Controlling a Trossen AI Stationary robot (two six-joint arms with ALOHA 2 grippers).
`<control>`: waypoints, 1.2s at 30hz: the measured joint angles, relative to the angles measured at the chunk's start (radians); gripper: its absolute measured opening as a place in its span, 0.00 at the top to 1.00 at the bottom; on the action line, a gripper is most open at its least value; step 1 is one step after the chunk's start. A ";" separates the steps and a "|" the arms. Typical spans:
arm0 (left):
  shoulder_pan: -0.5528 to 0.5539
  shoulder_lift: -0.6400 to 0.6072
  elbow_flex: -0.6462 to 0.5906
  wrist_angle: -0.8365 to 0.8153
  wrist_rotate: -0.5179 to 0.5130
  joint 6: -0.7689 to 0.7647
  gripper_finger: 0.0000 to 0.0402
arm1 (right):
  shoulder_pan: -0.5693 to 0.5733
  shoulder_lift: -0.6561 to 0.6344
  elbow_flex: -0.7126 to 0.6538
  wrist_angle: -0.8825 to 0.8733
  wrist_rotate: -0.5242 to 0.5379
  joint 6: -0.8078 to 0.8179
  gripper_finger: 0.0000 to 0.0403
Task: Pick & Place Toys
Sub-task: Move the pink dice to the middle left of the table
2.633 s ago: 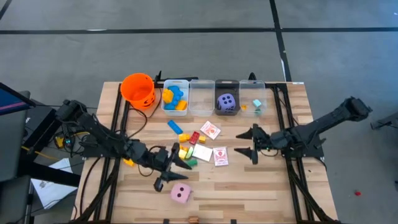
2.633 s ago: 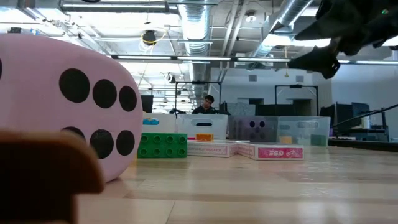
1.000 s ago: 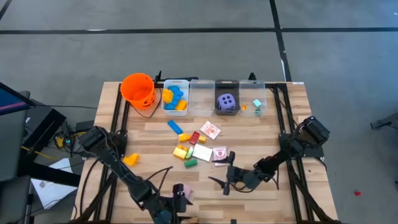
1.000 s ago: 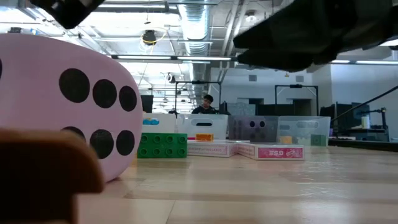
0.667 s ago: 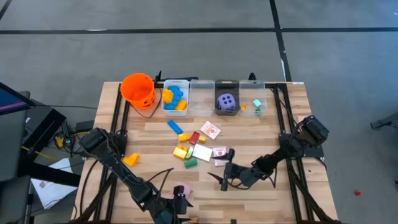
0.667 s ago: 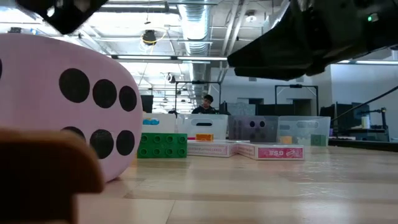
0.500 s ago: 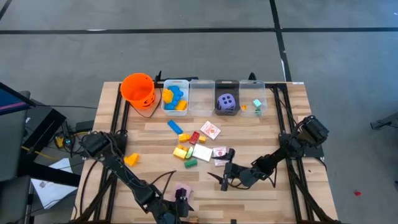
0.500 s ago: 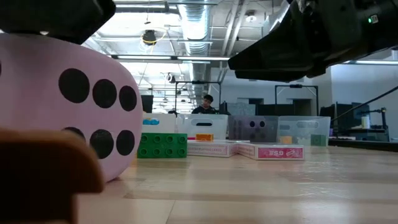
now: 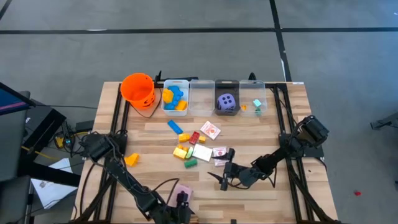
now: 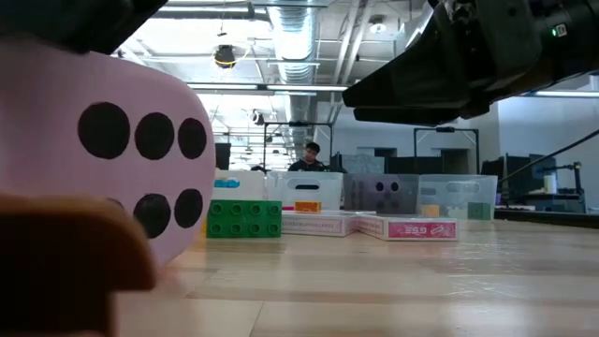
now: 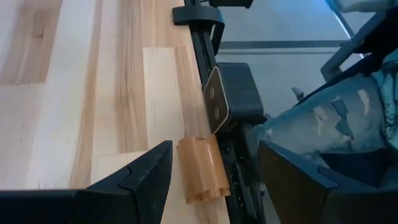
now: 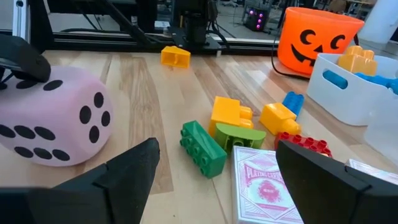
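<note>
A pink soft die (image 9: 184, 190) rests on the table near its near edge. It fills the left of the low view (image 10: 94, 150) and also shows in the right wrist view (image 12: 53, 118). My left gripper (image 9: 177, 204) is open, low beyond the die's near side, pointing at the near edge (image 11: 211, 180). My right gripper (image 9: 222, 178) is open and empty (image 12: 217, 174), above the table to the right of the die. It faces a green block (image 12: 202, 149), yellow blocks (image 12: 230, 112), a red block (image 12: 301, 143) and a pink-and-white card (image 12: 264, 183). A purple die (image 9: 227, 101) lies in a bin. My left gripper reaches past the pink die to the near edge. In the right wrist view a dark part of it lies against the die's top edge (image 12: 28, 70) on the near side; I cannot tell if that part is a finger. The die is not between the fingers and rests on the table.
An orange bucket (image 9: 138, 89) and several clear bins (image 9: 202, 96) stand along the far edge, one with blue and yellow blocks (image 9: 175, 98). A yellow block (image 9: 130, 160) lies apart at the left. A brown peg (image 11: 200, 168) and the low camera (image 11: 227, 99) sit at the near edge.
My left gripper has come down past the pink die and shifted toward the table's near edge. The die has tipped slightly, its dots turning in the low view. My right gripper has moved toward the near edge, staying open.
</note>
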 joint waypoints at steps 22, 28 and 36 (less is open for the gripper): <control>0.000 0.003 -0.002 -0.068 -0.038 0.003 0.43 | 0.000 0.000 0.000 -0.006 -0.001 0.027 0.20; 0.000 0.003 -0.010 -0.072 -0.037 0.020 0.43 | 0.000 0.000 0.000 -0.009 -0.001 0.027 0.20; -0.004 0.039 -0.009 -0.039 -0.036 0.025 0.43 | 0.000 0.000 0.000 -0.012 -0.001 0.029 0.20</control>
